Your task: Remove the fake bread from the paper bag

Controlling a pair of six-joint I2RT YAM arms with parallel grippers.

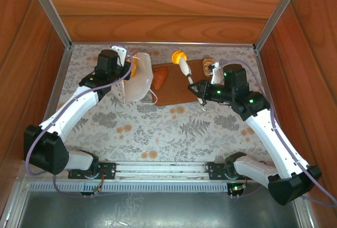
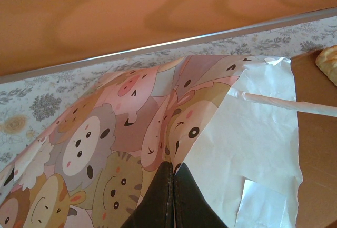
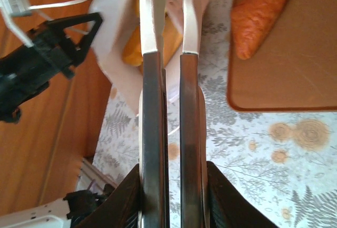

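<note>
The bag (image 1: pixel 136 83) sits at the left end of the board (image 1: pixel 181 95), its white paper reaching over the board's edge; whether it rests on the table or hangs tilted I cannot tell. The left pincer (image 1: pixel 126 62) is on the bag's side away from the board; in the left wrist view its black fingers (image 2: pixel 158 201) are pressed together on a fold of the bag (image 2: pixel 105 133), which carries cartoon animal faces there; a white cord (image 2: pixel 284 104) runs from the bag across the board (image 2: pixel 316 154).

A yellow-tan bread (image 3: pixel 131 51) shows inside the bag's mouth (image 3: pixel 118 33); an orange wedge (image 1: pixel 160 77) lies on the board's left part; a tan loaf lies at its far right corner.

The right pincer (image 1: pixel 183 65) reaches over the board's far edge, its fingers (image 3: pixel 152 107) set narrow on long tongs; a bright orange roll (image 1: pixel 179 57) sits at their tips and appears pinched.
</note>
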